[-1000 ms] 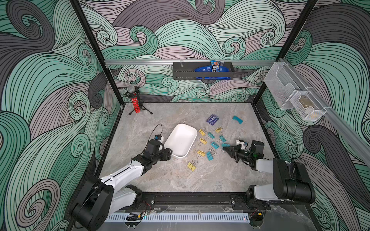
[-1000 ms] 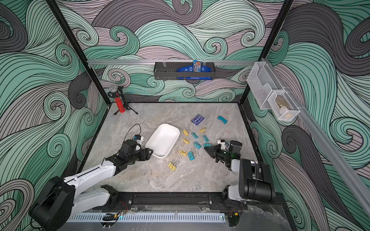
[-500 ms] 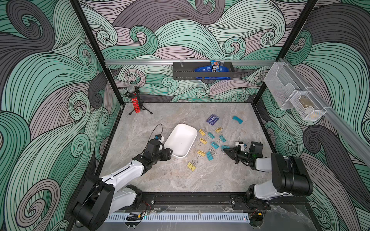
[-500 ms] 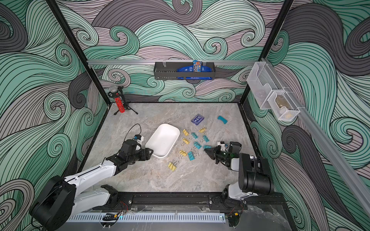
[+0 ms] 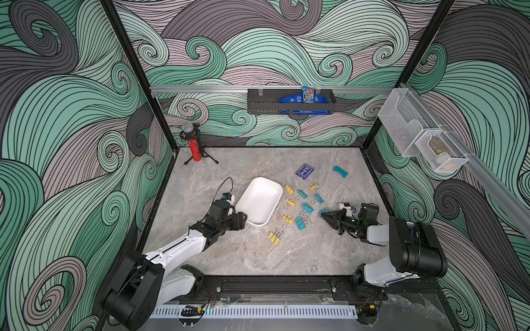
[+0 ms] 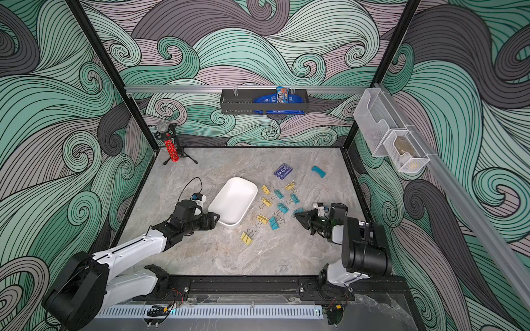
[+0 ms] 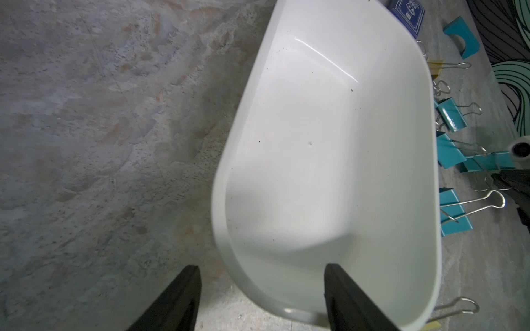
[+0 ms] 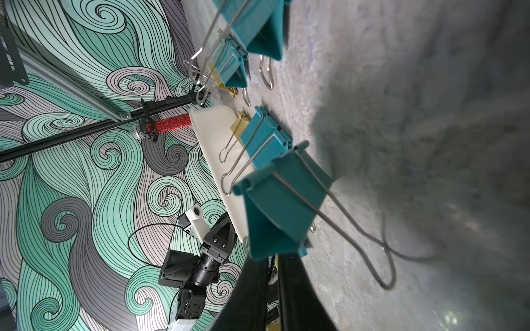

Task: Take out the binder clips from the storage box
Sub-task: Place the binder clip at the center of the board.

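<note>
The storage box point(image 5: 261, 200) point(image 6: 233, 200) point(image 7: 315, 143) is a shallow white tray, and nothing lies in it. Several teal and yellow binder clips point(image 5: 299, 223) point(image 6: 246, 238) lie on the table to its right. My left gripper point(image 5: 243, 219) point(image 6: 216, 220) point(image 7: 262, 275) is open astride the tray's near corner, one finger inside the wall and one outside with table showing between. My right gripper point(image 5: 323, 215) point(image 6: 296, 215) point(image 8: 274, 258) lies low on the table. Only a narrow slit shows between its fingers. A teal clip point(image 5: 324, 211) point(image 8: 281, 206) rests at its tips and hides them.
A dark-blue card box point(image 5: 305, 171) and a curved teal piece point(image 5: 340, 171) lie behind the clips. A red microphone on a small tripod point(image 5: 195, 150) stands in the back left corner. A black shelf point(image 5: 289, 101) hangs on the back wall, and wire baskets point(image 5: 421, 140) on the right wall.
Almost nothing: the right arm's rear link has shifted slightly while its tip stays at the teal clip. The left arm and the tray have not moved.
</note>
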`<state>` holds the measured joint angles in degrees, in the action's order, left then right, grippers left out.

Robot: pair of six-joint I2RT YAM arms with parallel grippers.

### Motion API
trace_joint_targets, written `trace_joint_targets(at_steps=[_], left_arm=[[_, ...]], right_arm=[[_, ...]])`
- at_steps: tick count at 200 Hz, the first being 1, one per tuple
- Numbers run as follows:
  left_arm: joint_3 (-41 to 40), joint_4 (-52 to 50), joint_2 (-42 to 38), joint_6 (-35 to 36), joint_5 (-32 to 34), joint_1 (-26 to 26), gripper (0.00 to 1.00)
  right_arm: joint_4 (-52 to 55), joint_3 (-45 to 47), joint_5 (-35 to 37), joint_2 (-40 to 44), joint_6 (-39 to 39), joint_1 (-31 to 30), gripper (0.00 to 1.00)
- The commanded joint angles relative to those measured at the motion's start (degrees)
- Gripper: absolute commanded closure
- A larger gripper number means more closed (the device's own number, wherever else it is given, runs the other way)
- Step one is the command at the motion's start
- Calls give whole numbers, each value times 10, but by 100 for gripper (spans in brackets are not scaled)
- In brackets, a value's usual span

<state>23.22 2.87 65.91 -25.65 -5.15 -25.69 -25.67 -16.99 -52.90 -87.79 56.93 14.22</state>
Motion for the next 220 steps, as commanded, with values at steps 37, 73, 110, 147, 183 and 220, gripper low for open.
trace_joint_targets(at_steps=[37, 73, 110, 147, 183, 220], left_arm=[[12, -4, 2, 11, -5, -2, 30], [13, -6, 0, 11, -6, -2, 30], [11, -9, -5, 11, -3, -2, 30], [13, -15, -9, 12, 2, -2, 30], [11, -18, -18, 11, 7, -2, 29], [10, -23, -26, 9, 7, -2, 28]], right_arm=[[24, -11, 7, -2, -20, 4, 76], [27, -14, 7, 12, -18, 4, 72], [28, -17, 7, 17, -16, 4, 70], [54, -24, 27, 34, -32, 5, 62], [93, -34, 38, 65, -49, 6, 55], [122, -31, 49, 91, -58, 6, 45]])
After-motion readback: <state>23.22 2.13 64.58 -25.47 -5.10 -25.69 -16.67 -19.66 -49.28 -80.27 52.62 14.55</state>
